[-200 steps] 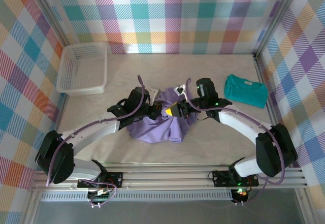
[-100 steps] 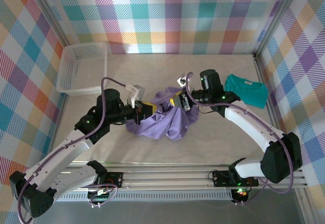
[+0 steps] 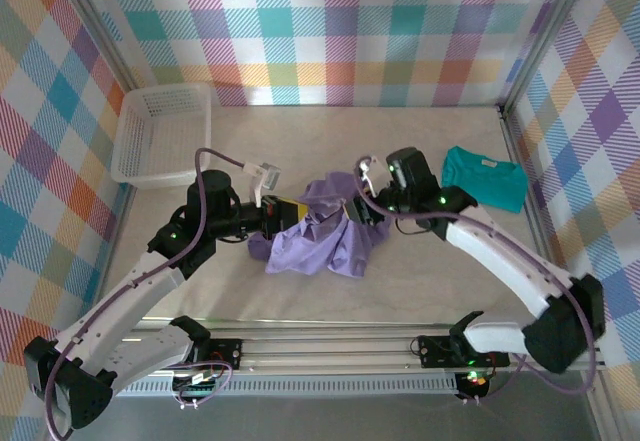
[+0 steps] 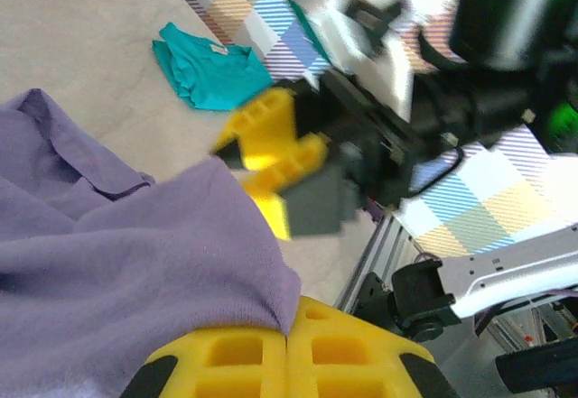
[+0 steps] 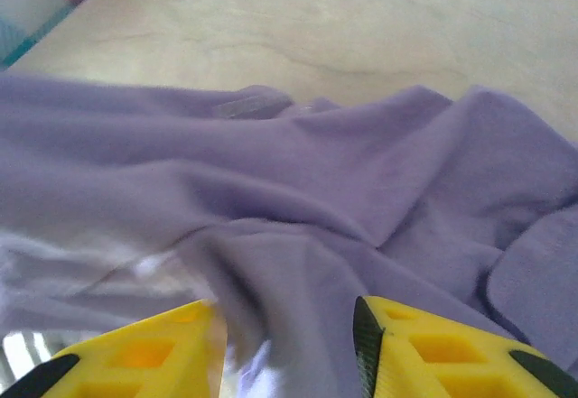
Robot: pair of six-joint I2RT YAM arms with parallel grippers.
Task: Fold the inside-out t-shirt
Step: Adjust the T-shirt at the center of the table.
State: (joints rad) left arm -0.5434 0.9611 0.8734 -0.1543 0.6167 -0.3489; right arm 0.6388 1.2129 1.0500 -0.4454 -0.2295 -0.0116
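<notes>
Pinching cloth: the left gripper (image 4: 287,362) has its jaws fully closed, with a fold of the inside-out t-shirt (image 3: 318,246) caught between them at the heap's upper-left edge. On the other side, the right gripper (image 5: 282,321) has its jaws partly apart with purple fabric bunched in the gap; can't tell if either pad presses on it. The two grippers face each other across the top of the heap, near but apart. The shirt is crumpled mid-way across the table (image 3: 420,291), between both arms. The teal t-shirt (image 3: 485,176) lies flat far right, well apart from the heap. The white basket (image 3: 160,133) sits in the far left corner.
</notes>
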